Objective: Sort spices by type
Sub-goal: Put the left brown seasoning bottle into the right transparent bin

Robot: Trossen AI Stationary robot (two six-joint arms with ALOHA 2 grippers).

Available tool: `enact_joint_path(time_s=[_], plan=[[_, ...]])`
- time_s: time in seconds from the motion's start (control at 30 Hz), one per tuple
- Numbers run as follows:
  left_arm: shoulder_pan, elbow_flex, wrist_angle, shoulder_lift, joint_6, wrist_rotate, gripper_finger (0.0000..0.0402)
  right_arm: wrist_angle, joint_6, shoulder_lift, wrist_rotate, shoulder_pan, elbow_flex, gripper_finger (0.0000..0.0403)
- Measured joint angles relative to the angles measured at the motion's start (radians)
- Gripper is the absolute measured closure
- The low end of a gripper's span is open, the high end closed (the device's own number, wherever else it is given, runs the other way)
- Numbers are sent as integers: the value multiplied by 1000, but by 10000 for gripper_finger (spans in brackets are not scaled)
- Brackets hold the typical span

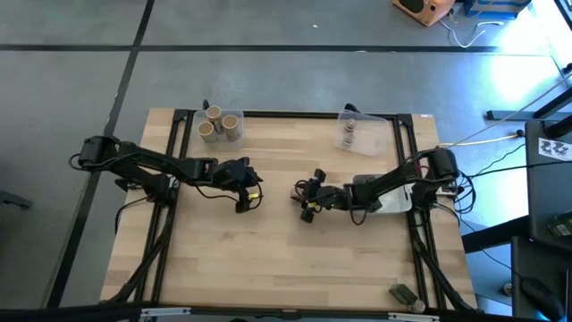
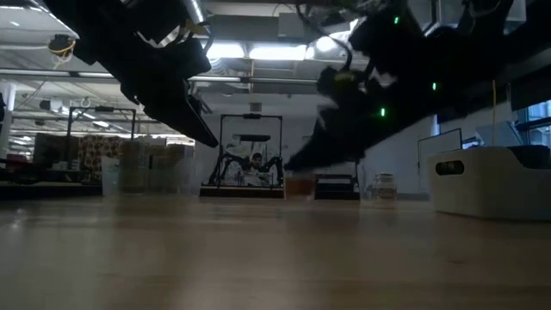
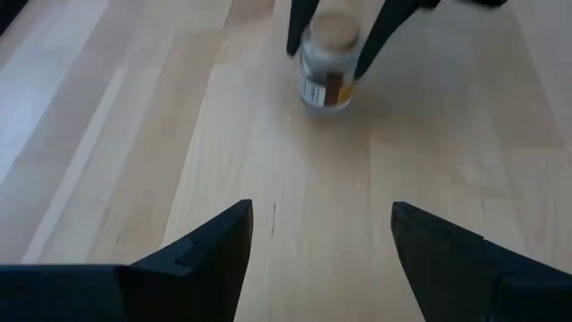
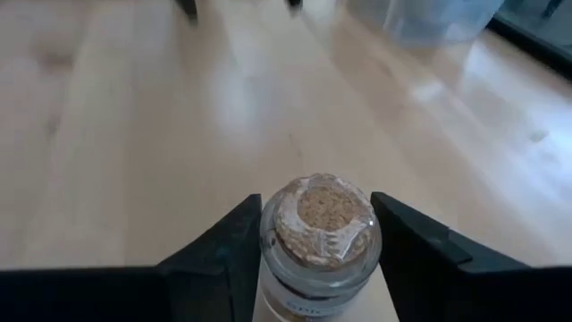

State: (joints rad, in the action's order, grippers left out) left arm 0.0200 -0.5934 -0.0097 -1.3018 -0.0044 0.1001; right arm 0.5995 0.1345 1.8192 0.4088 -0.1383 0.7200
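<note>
The right claw (image 4: 315,234) is clamped on a small glass spice jar (image 4: 315,233) with a cork top, its two dark fingers pressed against the jar's neck on either side; the left wrist view shows the same jar (image 3: 327,64) from the other side, upright and gripped from above, at or just over the wood, though whether it touches cannot be told. In the high view this claw (image 1: 308,199) sits near the middle of the worktop (image 1: 268,259), facing the left claw (image 1: 246,190), which hovers close by with its fingers apart and nothing between them. At the far edge stand two clear trays: the left tray (image 1: 234,117) holds tan cylinders with pale tops (image 1: 214,123), and the right tray (image 1: 380,134) holds smaller jars (image 1: 349,131). A white dish (image 1: 393,202) lies under the right arm. The step in hand looks like the carrying of one jar to its group. Since the jar appears to match the small jars rather than the tan cylinders, the next move probably calls for lifting it well clear, swinging it back to the right tray and setting it down upright beside its like without knocking them. The left arm need only stay out of the way.
</note>
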Motion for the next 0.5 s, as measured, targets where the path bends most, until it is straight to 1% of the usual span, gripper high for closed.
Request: enact_joint_path(time_s=[0.13, 0.23, 0.37, 0.5], plan=[[0, 0, 0, 0, -9, 0, 154, -91, -7, -112, 13, 1, 0, 217], [0, 0, 2, 0, -9, 0, 154, -202, -22, -224, 81, 1, 0, 212], [0, 0, 2, 0, -9, 0, 154, -394, -46, -380, 236, 2, 1, 220], [0, 0, 19, 0, -8, 0, 154, -594, -36, -521, 431, 5, 1, 220]])
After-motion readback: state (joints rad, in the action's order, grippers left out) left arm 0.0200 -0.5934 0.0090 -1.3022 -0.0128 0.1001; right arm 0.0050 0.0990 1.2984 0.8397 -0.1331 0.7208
